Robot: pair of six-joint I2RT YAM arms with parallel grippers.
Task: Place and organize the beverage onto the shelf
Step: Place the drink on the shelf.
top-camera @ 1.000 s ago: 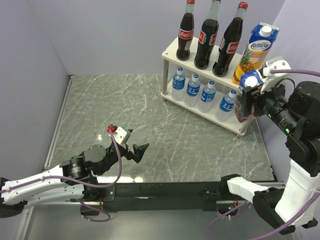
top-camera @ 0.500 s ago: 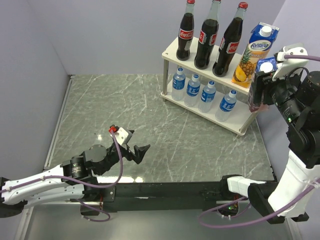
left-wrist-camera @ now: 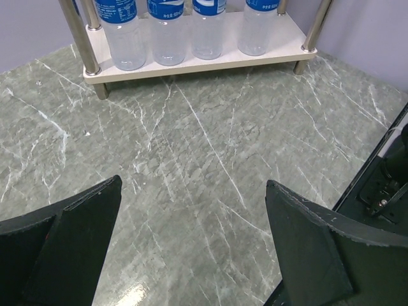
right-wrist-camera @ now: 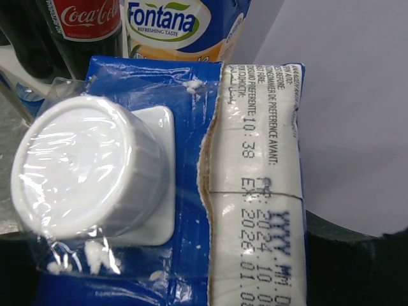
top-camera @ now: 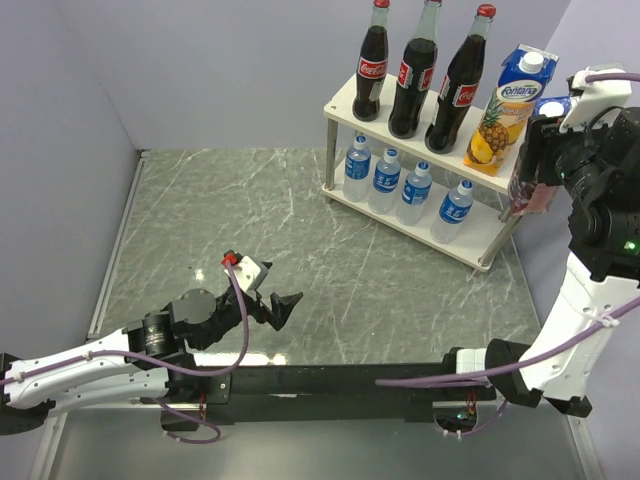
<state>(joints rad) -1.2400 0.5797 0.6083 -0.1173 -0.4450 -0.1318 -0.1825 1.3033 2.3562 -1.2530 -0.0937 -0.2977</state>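
Two juice cartons in view. The second juice carton [top-camera: 529, 196] was clamped upright between the fingers of the right gripper [top-camera: 541, 150], in the air just off the right end of the shelf [top-camera: 338, 104]. It hung at about top-board height, not resting on anything. The grip sat on its upper body, with the white cap [right-wrist-camera: 83, 166] sticking out above. The right wrist view showed the cap and blue top close up, finger pads not clear there.

The first juice carton [top-camera: 510, 100] stood on the top board at the right end, just left of the held one. Three cola bottles [top-camera: 415, 70] stood in a row to its left. Four water bottles [top-camera: 387, 172] lined the lower board.

The left gripper [top-camera: 275, 300] was well above the table [top-camera: 300, 220], near left, well apart from the shelf. Its fingers [left-wrist-camera: 76, 248] were spread wide with nothing between them.

Versus one second earlier: the held carton had been at about the same height, a bit more to the left and nearer. It had since gone a bit right and far, with hardly any change in height. Same grip on it. The left gripper had shifted only slightly right, jaws as wide as before. Shelved drinks had not moved.
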